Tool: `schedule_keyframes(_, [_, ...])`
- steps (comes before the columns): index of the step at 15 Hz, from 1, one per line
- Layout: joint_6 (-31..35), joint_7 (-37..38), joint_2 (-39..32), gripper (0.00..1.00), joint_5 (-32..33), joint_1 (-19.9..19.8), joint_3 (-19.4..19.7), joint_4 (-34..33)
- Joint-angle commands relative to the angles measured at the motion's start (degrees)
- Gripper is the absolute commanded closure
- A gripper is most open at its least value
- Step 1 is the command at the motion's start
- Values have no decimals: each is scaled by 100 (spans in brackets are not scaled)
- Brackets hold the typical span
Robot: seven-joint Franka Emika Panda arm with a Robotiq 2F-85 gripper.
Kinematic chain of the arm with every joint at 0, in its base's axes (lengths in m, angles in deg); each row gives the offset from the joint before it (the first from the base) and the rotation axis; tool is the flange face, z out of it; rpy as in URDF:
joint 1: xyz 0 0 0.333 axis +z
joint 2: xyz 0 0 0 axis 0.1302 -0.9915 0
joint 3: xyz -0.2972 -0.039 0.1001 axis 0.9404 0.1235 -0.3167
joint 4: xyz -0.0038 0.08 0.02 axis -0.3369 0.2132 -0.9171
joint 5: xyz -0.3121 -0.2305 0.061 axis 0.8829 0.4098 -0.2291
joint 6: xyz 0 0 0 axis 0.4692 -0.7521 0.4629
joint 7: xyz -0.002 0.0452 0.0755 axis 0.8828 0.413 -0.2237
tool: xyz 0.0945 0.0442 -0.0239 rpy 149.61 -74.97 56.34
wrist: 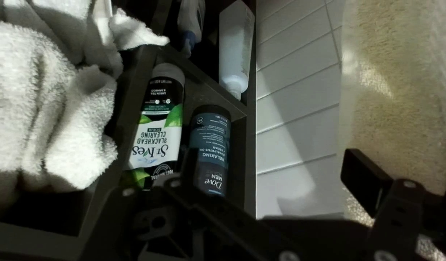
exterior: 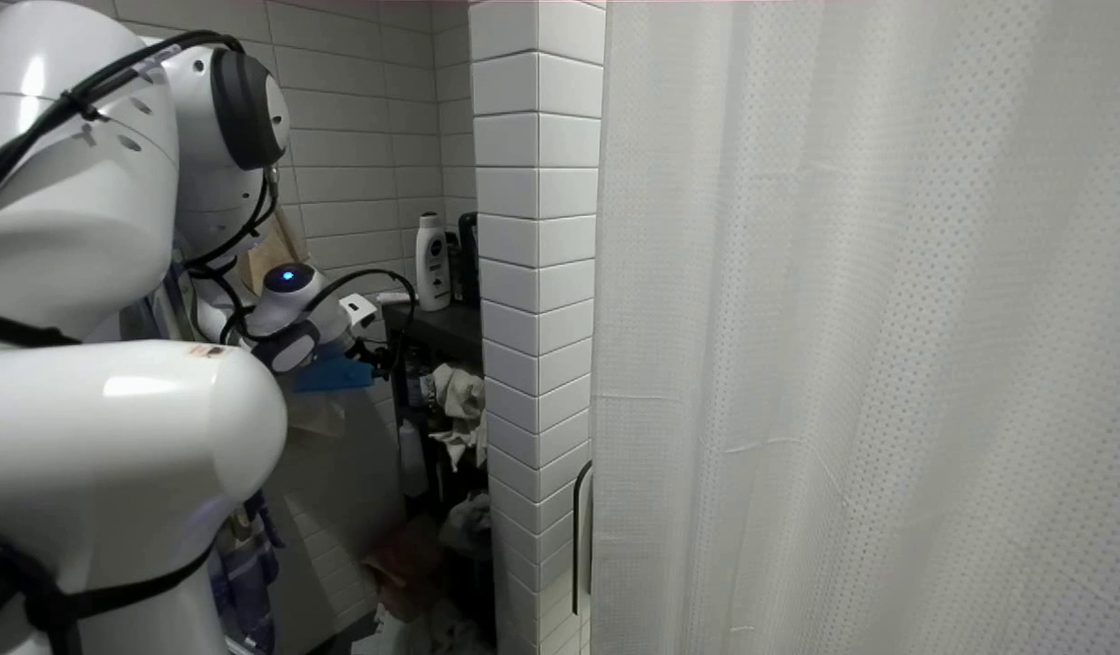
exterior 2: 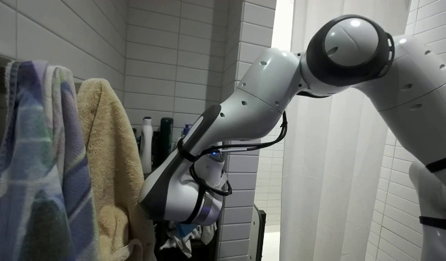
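Claw (wrist: 275, 172), mine: stood spread; one dark bottle (wrist: 210, 145) near, seemingly stiff, slippery, best held around its middle.

in the wrist view all the print stands upside down. on the tube (wrist: 157, 127), dark lettering across the white band reads "st. ives" and "blackhead clearing", with "scrub" in a small dark box next to it. "100% natural" runs in a curve near the brand name. the black band toward the far end says "green tea & bamboo", plus a line starting "net wt" whose figure is hard to make out. the dark bottle (wrist: 211, 143) carries "dove", "men", "relaxing", "eucalyptus oil" and "cedar"; its finer lines are too small to read. in an exterior view, lettering on the white bottle (exterior: 432, 264) is illegible.
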Motion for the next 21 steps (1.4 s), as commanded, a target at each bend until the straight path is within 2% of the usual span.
schedule_keyframes(1, [15,317,-42,0,381,47,104,41])
schedule_keyframes(5, [25,490,-88,0,669,133,200,107])
schedule_keyframes(6, [26,526,-114,0,688,282,364,103])
schedule_keyframes(11, [24,786,-260,0,733,1489,1671,-83])
schedule_keyframes(14, [32,1030,-355,0,731,2115,2228,-73])
schedule_keyframes(21, [32,1671,-574,0,711,2995,2910,235])
